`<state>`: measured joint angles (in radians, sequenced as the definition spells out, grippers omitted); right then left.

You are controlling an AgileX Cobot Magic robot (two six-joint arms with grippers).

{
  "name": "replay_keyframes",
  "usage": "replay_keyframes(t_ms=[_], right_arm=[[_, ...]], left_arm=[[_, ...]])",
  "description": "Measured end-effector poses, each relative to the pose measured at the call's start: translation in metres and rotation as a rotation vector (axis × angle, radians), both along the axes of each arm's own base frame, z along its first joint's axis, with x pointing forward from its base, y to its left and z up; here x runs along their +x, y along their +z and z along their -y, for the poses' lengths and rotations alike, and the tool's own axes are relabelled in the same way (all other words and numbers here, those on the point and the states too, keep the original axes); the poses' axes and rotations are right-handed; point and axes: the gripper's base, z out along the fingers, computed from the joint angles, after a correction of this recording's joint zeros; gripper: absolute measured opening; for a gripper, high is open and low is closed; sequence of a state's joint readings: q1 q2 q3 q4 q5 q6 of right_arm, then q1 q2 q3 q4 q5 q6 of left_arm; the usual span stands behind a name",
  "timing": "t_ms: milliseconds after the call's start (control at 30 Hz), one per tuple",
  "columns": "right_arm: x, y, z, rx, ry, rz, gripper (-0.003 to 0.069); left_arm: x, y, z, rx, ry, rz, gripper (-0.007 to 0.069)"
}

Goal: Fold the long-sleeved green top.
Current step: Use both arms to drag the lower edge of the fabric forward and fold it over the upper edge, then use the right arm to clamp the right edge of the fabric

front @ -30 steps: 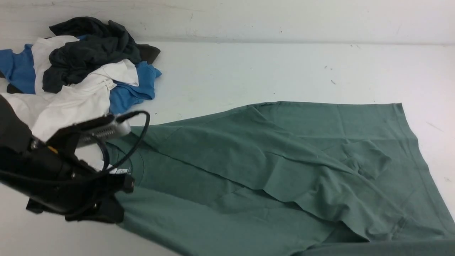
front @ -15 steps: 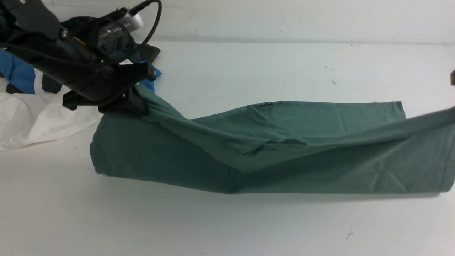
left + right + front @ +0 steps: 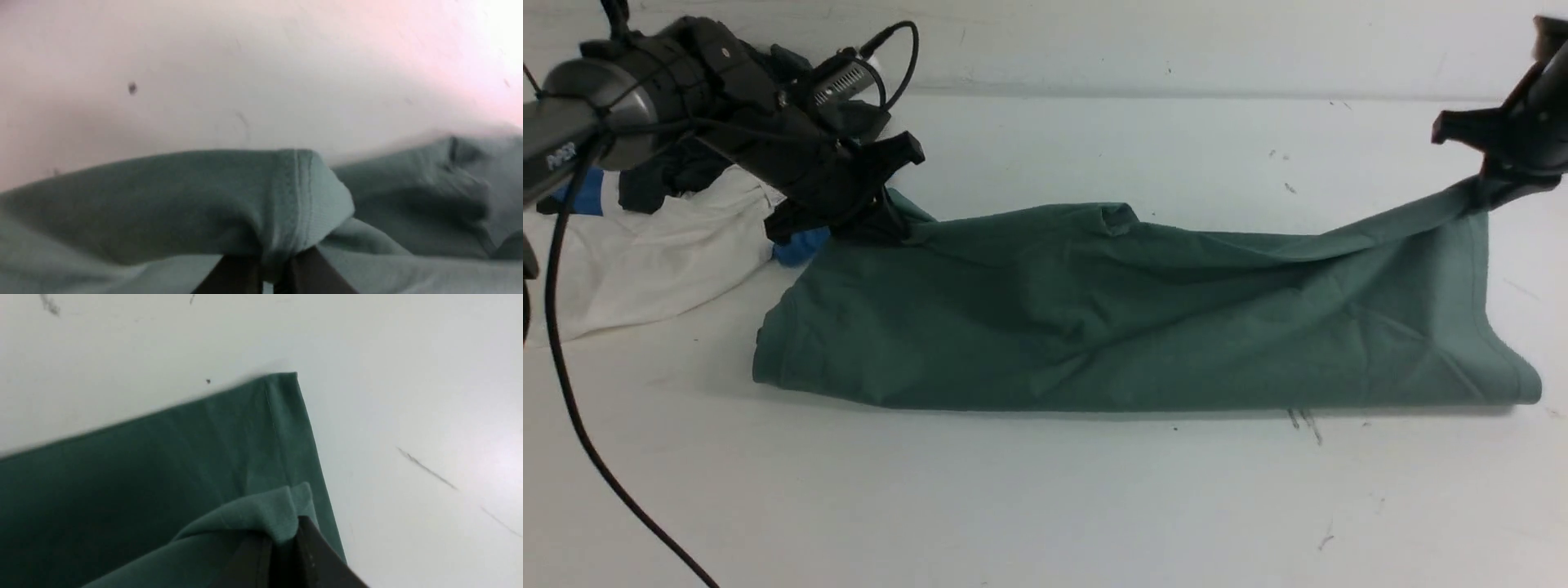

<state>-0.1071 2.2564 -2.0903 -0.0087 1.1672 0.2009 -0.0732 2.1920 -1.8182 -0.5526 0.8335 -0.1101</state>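
The top (image 3: 1143, 327) lies across the middle of the table (image 3: 1045, 506), doubled lengthwise into a long band with its near fold resting on the surface. The left gripper (image 3: 882, 222) is clamped on a stitched hem at the band's far left end. The right gripper (image 3: 1494, 186) pinches the far right corner, held up off the table. A clothes pile (image 3: 645, 237) sits at the table's far left. The left arm (image 3: 572, 139) reads "PiPER" in white.
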Motion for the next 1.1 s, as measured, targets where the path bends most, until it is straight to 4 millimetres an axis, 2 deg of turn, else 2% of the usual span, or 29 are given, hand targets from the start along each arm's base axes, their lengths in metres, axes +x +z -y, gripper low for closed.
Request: replay_keyframes(t_ms=[133,200,233,333,467,533,567,633,667,733,767,800,867,967,1000,1100], right_arm=[[0.011,-0.03,0.003,-0.02,-0.012,-0.01,0.005],[0.015,-0.041,0.005,-0.029,-0.012,-0.012,0.0091],[0.015,-0.042,0.005,-0.03,-0.011,-0.013,0.0101],[0.017,-0.041,0.007,-0.062,0.0,-0.017,0.0218],[0.02,-0.01,0.011,-0.12,0.003,0.014,0.0346],[0.02,0.005,0.012,-0.131,-0.001,0.035,0.0379],[0.019,0.023,0.012,-0.141,0.004,0.072,0.041],[0.018,0.042,0.012,-0.153,0.017,0.119,0.0425],[0.015,0.065,0.01,-0.154,0.038,0.176,0.0431],[0.01,0.085,0.006,-0.135,0.075,0.223,0.0422],[0.009,0.086,0.006,-0.138,0.079,0.223,0.0419],[0.004,0.099,0.002,-0.122,0.115,0.248,0.0382],[-0.001,0.103,-0.004,-0.086,0.151,0.248,0.0286],[-0.01,0.093,-0.009,-0.022,0.172,0.194,0.0118],[-0.013,0.082,-0.011,0.003,0.18,0.152,0.0067],[-0.036,0.051,-0.016,0.051,0.194,0.003,0.0001]], left_arm=[[0.008,-0.018,-0.002,0.007,0.028,0.007,0.0024],[0.01,-0.02,-0.002,0.011,0.036,0.015,0.0052],[0.01,-0.02,-0.003,0.012,0.038,0.018,0.0055],[0.012,-0.015,-0.007,0.018,0.046,0.037,0.0145],[0.013,0.004,-0.011,0.047,0.03,0.084,0.0243],[0.012,0.017,-0.013,0.058,0.021,0.106,0.0273],[0.011,0.036,-0.018,0.066,0.017,0.131,0.0302],[0.008,0.051,-0.023,0.072,0.007,0.143,0.0324],[0.002,0.071,-0.03,0.082,-0.009,0.151,0.0337],[-0.006,0.088,-0.037,0.092,-0.038,0.136,0.0342],[-0.006,0.089,-0.038,0.094,-0.037,0.139,0.0343],[-0.012,0.099,-0.042,0.108,-0.066,0.118,0.0343],[-0.019,0.104,-0.048,0.137,-0.111,0.08,0.0339],[-0.024,0.104,-0.053,0.179,-0.17,0.046,0.03],[-0.025,0.103,-0.054,0.199,-0.186,0.043,0.0276],[-0.025,0.1,-0.06,0.281,-0.232,0.045,0.0176]])
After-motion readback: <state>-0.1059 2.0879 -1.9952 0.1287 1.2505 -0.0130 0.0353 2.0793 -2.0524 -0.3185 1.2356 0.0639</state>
